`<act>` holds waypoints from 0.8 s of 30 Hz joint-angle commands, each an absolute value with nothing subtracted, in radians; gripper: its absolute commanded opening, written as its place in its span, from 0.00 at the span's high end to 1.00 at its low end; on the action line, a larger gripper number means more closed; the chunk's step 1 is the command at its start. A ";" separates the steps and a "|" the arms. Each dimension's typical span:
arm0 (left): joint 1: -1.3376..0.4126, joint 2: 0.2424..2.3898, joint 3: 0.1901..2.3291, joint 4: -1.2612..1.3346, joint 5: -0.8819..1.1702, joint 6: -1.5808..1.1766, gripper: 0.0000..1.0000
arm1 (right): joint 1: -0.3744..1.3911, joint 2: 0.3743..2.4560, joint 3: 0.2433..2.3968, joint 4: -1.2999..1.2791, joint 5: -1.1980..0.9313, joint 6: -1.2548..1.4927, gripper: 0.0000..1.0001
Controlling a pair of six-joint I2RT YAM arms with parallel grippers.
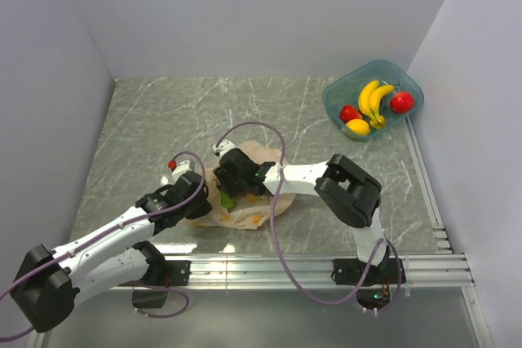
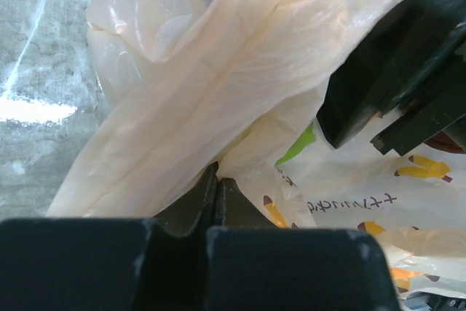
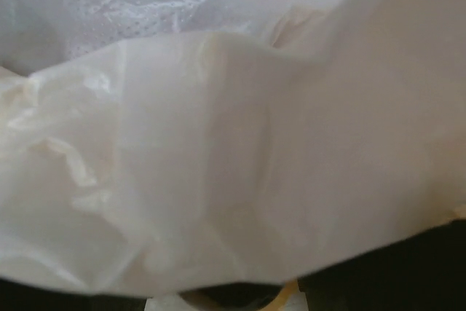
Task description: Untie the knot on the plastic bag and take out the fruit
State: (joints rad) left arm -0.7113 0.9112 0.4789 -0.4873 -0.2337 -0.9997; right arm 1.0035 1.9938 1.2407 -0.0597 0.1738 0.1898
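The plastic bag (image 1: 245, 218) lies crumpled mid-bench (image 1: 163, 120), btw the two arms, toward the near edge. The left hand (image 2: 216, 186) is pressed tight together, and a band of the bag's film runs taut from its tips up & away, so it looks to be pinching a fold of that film. The right hand (image 1: 231, 178) sits over the top of the bag. In its own wrist view the fingers show only as dark corners far apart w/ film draped across: spread, nothing clearly gripped. Can't pick out the knot in any view, prob. hidden under the hands. A green bit (image 2: 302, 143) shows beside the film, maybe fruit, can't say. The teal tub (image 1: 408, 87), well apart at far right, holds bananas (image 1: 371, 99), red pieces & a lemon. Handling, my guess: the film is v. thin, light, slippery, w/ no stiffness. It'll stretch or tear under a hard tug, and the whole bag lifts if pulled w/o an anchor. Best hold: one hand anchors an ear right beside the lump, the other takes the loose tail & works it back thru. Grab bunched film, not a single layer.
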 commanded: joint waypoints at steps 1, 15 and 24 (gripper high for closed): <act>-0.715 0.920 0.515 -0.460 -0.238 -0.977 0.99 | 0.999 1.953 1.213 -0.062 0.199 0.203 0.47; -0.715 0.937 0.555 -0.469 -0.264 -0.948 0.99 | 1.002 1.545 1.026 -0.017 0.036 0.146 0.92; -0.716 0.951 0.574 -0.440 -0.229 -0.905 1.00 | 0.962 1.243 1.020 -0.002 0.059 0.112 0.93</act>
